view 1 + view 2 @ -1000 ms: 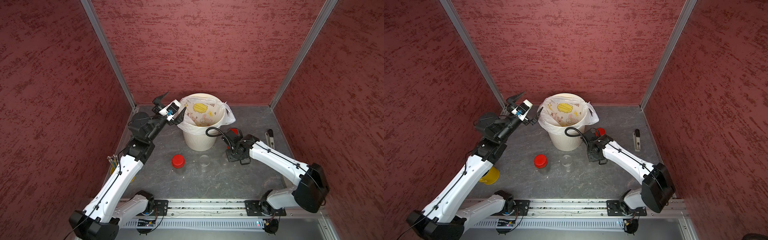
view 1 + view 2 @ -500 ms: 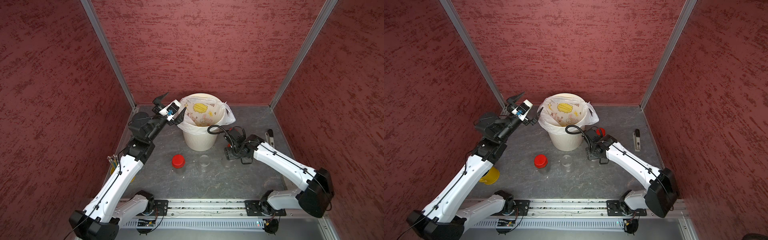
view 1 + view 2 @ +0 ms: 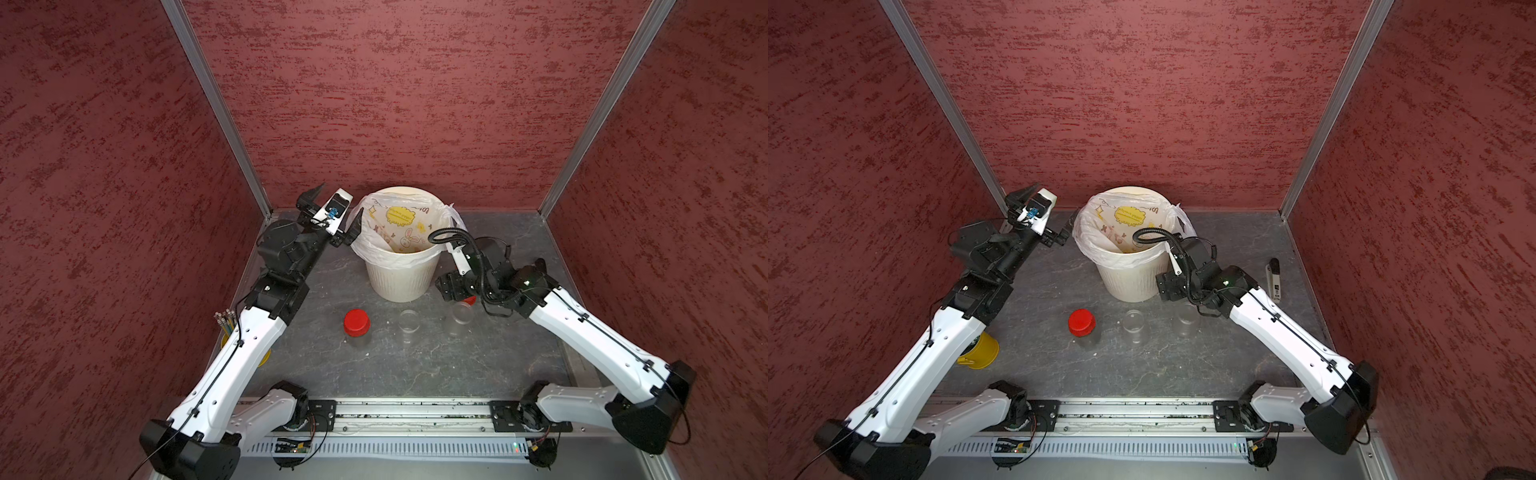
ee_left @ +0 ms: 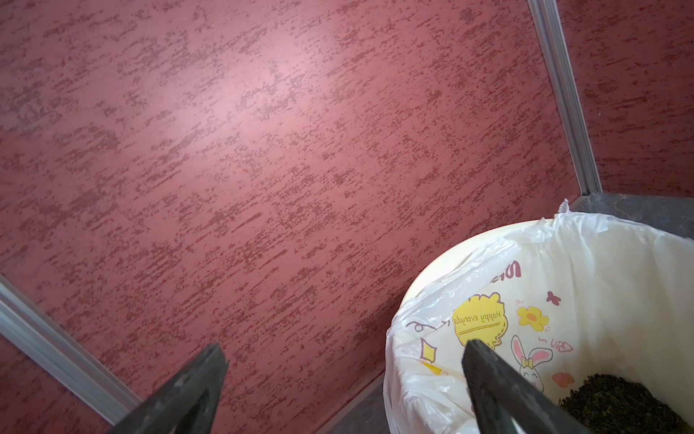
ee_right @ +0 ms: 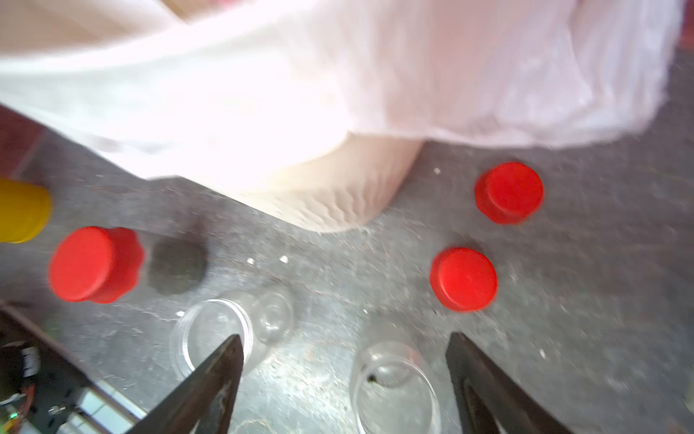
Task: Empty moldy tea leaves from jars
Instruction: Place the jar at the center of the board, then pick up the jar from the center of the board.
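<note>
Beside the bin (image 3: pixel 400 282), the right end effector (image 5: pixel 345 340) had just spread its jaws, releasing an emptied jar (image 3: pixel 461 316) upright near a second empty jar (image 3: pixel 409 326), while the left end effector (image 4: pixel 345 347) hung open and empty by the bin's rim. Moldy tea leaves (image 4: pixel 619 400) lay in the bin, so by appearance only the red-capped jar (image 3: pixel 357 330) still held leaves. Crumbs (image 5: pixel 284 259) flecked the grey stone-patterned worktop (image 3: pixel 415 374), boxed by red textured walls (image 3: pixel 395 104).
</note>
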Controlling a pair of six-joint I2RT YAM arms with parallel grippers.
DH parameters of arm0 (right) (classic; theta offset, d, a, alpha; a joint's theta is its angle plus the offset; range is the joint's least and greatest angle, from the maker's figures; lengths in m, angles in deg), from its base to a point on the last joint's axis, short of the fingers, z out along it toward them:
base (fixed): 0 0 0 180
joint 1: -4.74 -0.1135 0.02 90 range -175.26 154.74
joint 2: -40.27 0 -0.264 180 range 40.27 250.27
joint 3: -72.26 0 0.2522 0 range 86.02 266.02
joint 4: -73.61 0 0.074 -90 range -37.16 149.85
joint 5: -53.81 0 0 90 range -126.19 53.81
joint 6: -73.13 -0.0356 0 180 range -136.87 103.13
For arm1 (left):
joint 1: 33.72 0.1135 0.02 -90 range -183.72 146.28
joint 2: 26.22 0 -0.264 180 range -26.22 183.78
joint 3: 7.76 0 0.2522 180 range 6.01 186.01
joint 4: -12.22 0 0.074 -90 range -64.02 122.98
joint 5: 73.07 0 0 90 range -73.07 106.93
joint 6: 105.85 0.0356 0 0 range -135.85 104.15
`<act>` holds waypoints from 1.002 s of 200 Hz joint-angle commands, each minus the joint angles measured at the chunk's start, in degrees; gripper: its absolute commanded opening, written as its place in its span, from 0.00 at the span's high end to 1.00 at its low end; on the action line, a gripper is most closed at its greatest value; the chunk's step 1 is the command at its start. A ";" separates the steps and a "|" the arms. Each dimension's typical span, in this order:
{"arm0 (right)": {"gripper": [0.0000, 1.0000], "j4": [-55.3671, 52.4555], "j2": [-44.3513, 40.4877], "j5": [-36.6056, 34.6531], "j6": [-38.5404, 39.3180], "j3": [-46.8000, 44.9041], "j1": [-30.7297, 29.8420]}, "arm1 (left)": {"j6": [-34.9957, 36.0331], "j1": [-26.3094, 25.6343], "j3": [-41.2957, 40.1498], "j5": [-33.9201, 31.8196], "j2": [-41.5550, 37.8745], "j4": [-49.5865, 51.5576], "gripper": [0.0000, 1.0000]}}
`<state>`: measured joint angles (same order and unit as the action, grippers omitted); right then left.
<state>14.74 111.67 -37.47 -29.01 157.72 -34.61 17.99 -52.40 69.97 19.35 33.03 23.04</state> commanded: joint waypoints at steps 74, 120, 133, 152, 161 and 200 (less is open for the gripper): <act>0.04 20.31 5.13 15.33 11.93 0.38 -12.05 | -15.97 2.77 -6.41 -3.35 -8.38 4.54 0.00; 0.04 24.80 13.88 14.09 12.67 1.34 -17.21 | -16.74 3.13 -6.20 -5.02 -8.20 4.61 0.00; 0.04 25.86 16.07 13.59 12.75 2.05 -18.32 | -17.05 3.37 -6.18 -5.02 -8.26 4.44 0.00; 0.04 27.36 19.08 14.21 12.50 3.28 -19.26 | -17.41 3.38 -6.47 -4.99 -8.59 4.37 0.00; 0.04 28.02 20.13 14.33 12.34 3.74 -19.60 | -17.33 3.45 -6.60 -4.94 -8.70 4.36 0.00; 0.04 29.01 24.61 13.65 11.63 6.18 -20.42 | -16.88 3.72 -6.83 -5.15 -9.17 4.38 0.00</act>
<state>40.10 134.75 -23.88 -17.49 160.80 -54.46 1.64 -49.30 63.41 14.83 24.76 27.68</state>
